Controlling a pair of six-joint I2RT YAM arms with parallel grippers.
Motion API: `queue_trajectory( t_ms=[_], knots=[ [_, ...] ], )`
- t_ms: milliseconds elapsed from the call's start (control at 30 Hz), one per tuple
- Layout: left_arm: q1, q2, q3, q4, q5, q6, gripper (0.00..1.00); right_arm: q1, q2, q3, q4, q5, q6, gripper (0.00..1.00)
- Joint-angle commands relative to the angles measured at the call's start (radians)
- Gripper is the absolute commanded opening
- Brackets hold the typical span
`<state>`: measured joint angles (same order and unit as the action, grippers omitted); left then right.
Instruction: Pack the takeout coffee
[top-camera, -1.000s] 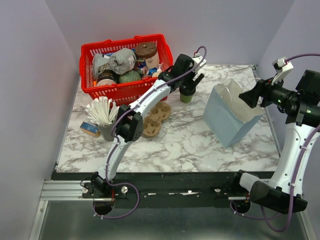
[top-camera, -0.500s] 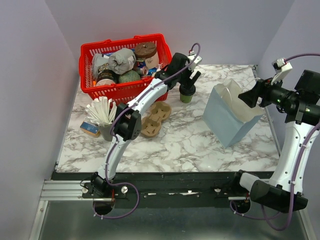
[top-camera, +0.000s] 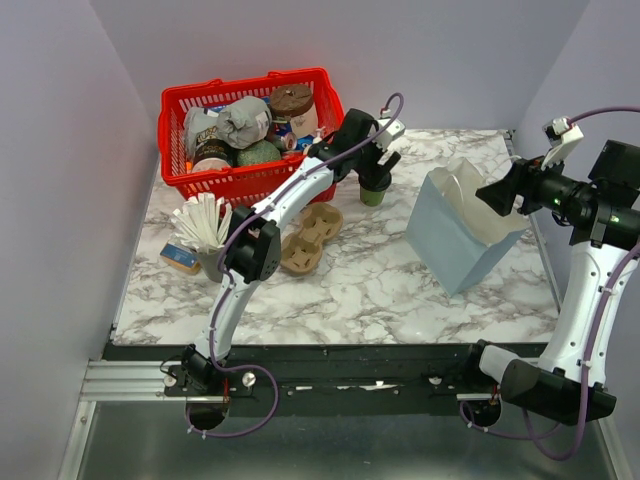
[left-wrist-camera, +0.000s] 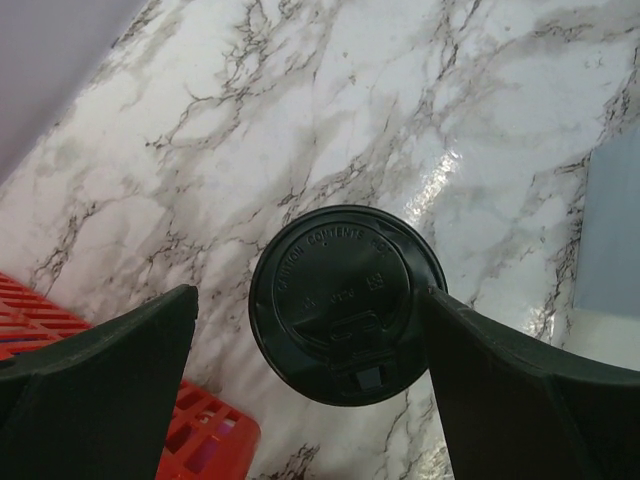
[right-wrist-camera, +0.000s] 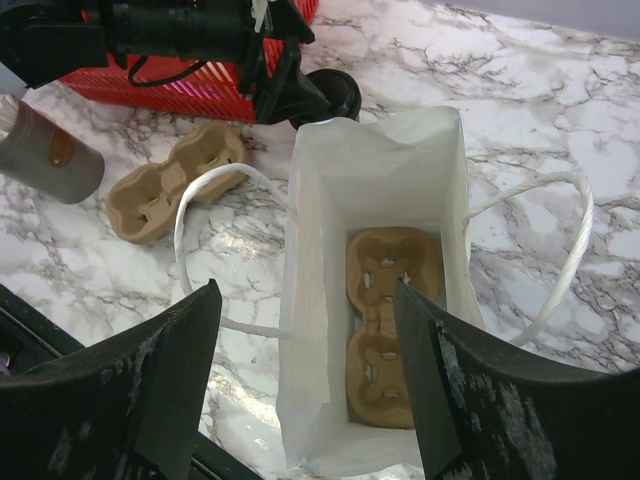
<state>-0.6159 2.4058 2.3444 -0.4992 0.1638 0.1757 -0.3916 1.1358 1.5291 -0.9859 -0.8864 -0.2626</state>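
Left tool (left-wrist-camera: 308, 295): spread, one dark finger on each side of the takeout coffee (top-camera: 373, 190), nothing pinched; the finger on the picture's right looks to meet the rim of the black lid (left-wrist-camera: 345, 290), the other stands clear of it.
Takeout coffee: green cup, lid on, upright on the bench (top-camera: 380, 290); just beside the near right corner of the red basket (top-camera: 240, 180); apart from the paper bag (top-camera: 455, 240).
Right tool (right-wrist-camera: 305, 295): spread, holding nothing, hanging above the bag's open mouth.
Paper bag: pale blue outside, white inside, upright, two white cord handles fallen outward; one cardboard carrier (right-wrist-camera: 385, 325) lies flat on its bottom.
Second carrier (top-camera: 308, 238): brown, flat on the bench, in front of the basket.
Red basket: at the far left of the bench, filled with mixed goods too small to name.
Grey cup (top-camera: 212, 262): at the left edge, white stirrers (top-camera: 203, 222) standing in it.
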Motion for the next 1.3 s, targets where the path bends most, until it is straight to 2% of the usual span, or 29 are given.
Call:
queue_trajectory(
  t_ms=[0,567,967,1267],
  knots=[
    [0.030,0.010,0.015,-0.136,0.009,0.022,0.99,0.005,-0.013,-0.012,0.003,-0.034,-0.004,0.78],
    [0.022,0.047,0.039,-0.145,0.082,0.005,0.98,0.005,0.005,-0.017,0.007,-0.037,-0.007,0.78],
    [0.028,0.021,0.052,0.013,0.123,-0.079,0.99,0.005,0.008,-0.024,0.007,-0.031,-0.009,0.78],
    [0.027,0.038,0.041,0.010,0.082,-0.082,0.99,0.005,0.001,-0.035,0.007,-0.028,-0.012,0.78]
  ],
)
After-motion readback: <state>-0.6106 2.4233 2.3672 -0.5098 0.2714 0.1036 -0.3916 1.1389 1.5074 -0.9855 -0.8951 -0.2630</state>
